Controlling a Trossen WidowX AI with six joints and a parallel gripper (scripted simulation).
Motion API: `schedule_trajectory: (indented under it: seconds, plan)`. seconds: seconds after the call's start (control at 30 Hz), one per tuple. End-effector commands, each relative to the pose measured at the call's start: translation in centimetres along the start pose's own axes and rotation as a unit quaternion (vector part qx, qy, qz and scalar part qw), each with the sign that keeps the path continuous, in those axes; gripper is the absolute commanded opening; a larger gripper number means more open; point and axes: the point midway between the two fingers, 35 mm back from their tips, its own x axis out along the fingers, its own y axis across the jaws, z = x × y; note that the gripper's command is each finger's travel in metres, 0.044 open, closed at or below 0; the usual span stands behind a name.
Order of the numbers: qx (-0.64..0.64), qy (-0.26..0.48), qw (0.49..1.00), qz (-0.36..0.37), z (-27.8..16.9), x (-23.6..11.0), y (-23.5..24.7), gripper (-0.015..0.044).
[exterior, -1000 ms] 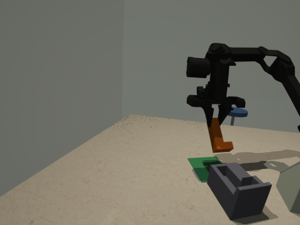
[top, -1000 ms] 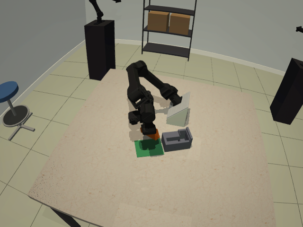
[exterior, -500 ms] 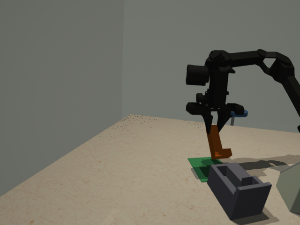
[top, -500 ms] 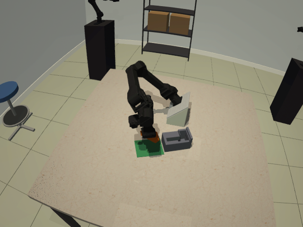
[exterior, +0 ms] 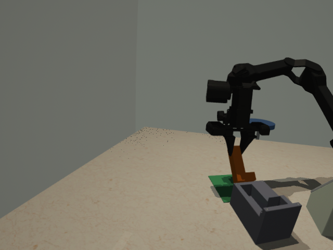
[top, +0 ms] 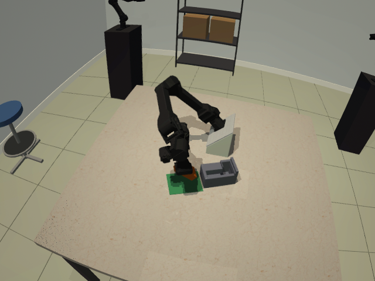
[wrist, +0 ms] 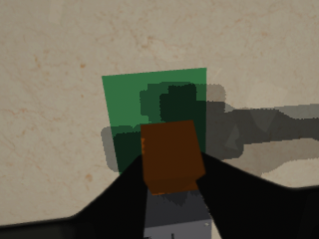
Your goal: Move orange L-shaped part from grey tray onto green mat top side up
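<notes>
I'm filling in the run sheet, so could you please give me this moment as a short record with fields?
gripper: gripper shut on the top end of the orange L-shaped part
part pose: hanging near upright, foot end lowest, over the green mat
contact with mat: cannot tell
green mat: on the table beside the grey tray
grey tray: pocket open, no part in it
step left: lay the part flat, release
</notes>
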Motion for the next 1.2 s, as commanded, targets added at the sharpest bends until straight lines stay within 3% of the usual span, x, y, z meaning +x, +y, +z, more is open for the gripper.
schedule_trajectory:
  seconds: [0.0, 0.77, 1.17]
  plan:
    - [-0.001, -0.003, 1.0, 0.0, 0.1, 0.7, -0.1, 0.0]
    - [0.0, -0.001, 1.0, 0.0, 0.0, 2.6, -0.1, 0.0]
    - [0.0, 0.0, 1.0, 0.0, 0.0, 1.9, 0.0, 0.0315]
